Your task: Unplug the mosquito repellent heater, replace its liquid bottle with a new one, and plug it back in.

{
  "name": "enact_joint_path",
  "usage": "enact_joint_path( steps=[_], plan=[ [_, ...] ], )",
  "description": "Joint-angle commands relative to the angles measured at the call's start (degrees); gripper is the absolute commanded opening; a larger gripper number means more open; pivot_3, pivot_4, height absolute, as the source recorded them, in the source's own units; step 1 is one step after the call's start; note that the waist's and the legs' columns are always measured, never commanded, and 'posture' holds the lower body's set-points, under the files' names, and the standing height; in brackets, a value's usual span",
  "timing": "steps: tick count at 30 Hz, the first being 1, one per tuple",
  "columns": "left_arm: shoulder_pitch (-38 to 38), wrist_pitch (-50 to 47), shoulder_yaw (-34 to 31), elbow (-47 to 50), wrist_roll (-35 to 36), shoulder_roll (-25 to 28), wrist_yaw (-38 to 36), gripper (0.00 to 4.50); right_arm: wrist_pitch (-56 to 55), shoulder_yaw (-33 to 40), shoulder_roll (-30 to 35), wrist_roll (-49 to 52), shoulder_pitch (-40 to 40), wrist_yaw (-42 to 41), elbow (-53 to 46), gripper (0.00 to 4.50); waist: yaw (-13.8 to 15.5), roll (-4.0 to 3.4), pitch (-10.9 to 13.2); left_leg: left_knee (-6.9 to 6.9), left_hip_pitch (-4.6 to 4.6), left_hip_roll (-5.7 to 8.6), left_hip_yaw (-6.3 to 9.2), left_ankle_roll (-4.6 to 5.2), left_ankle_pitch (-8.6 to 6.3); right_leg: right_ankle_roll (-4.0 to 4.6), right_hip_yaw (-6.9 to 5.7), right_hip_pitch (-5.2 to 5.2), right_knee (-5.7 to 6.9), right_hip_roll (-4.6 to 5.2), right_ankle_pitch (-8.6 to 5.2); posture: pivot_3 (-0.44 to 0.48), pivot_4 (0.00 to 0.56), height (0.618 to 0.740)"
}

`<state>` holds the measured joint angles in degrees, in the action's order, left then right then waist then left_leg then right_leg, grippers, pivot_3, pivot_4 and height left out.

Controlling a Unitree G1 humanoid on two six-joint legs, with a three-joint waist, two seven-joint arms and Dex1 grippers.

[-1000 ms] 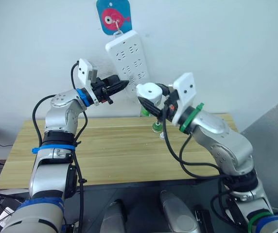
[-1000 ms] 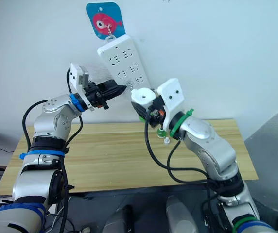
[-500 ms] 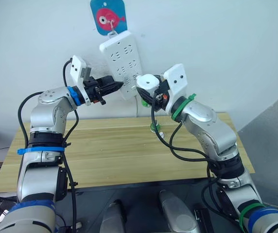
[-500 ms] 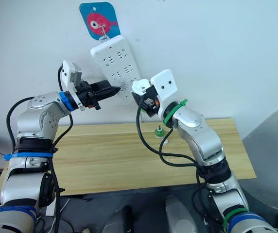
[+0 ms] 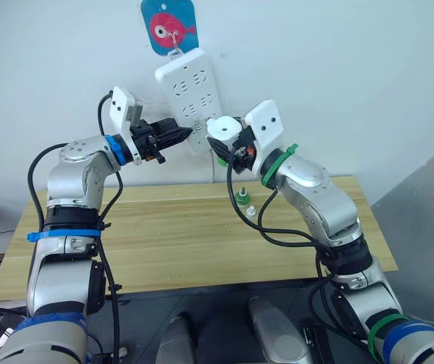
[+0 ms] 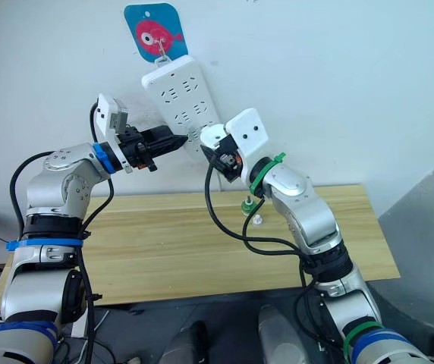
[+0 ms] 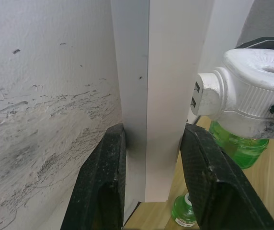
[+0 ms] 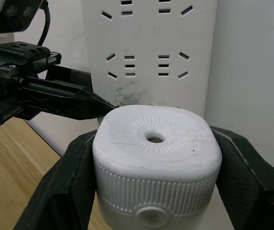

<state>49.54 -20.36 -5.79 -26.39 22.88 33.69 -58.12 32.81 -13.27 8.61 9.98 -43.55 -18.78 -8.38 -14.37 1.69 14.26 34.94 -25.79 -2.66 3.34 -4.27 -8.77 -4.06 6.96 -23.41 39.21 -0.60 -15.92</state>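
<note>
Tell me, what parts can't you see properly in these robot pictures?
- The heater's metal prongs: in the right wrist view its own body covers them.
- The green bottle under it: in the left wrist view the heater covers its top.
- The power strip's sockets: the left wrist view shows its edge, not its face.

Even, bright, diffuse light fills the scene, giving the white wall (image 5: 338,68) a faintly bluish cast and no harsh glare. Soft shadows fall on the wall behind the power strip (image 5: 190,95) and under the bench (image 5: 164,235) front edge. In the left wrist view the nearest fingers (image 7: 101,187) look slightly soft, while the wall texture is crisp.
</note>
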Motion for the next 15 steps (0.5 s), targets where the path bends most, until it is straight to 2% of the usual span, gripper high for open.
enact_joint_path(
  steps=[1,15],
  plan=[
    [-0.6,-0.4,-0.3,1.5,-0.4,0.4,0.0,1.32,-1.9,0.9,-0.3,-1.5,-2.0,0.2,-0.5,3.04,0.0,0.00,0.0,0.00,0.00,0.00,-0.01,0.00,0.00,0.00,0.01,0.00,0.00,0.00,0.00,-0.259,0.212,0.740],
    [-0.7,-0.8,-0.2,2.0,-0.3,0.3,-0.3,1.32,-1.0,0.8,-0.9,-3.2,-2.8,-0.2,0.5,3.04,0.0,0.00,0.0,0.00,0.04,0.01,0.00,0.00,0.00,0.00,0.00,-0.01,0.14,0.00,0.00,-0.265,0.213,0.740]
  ],
)
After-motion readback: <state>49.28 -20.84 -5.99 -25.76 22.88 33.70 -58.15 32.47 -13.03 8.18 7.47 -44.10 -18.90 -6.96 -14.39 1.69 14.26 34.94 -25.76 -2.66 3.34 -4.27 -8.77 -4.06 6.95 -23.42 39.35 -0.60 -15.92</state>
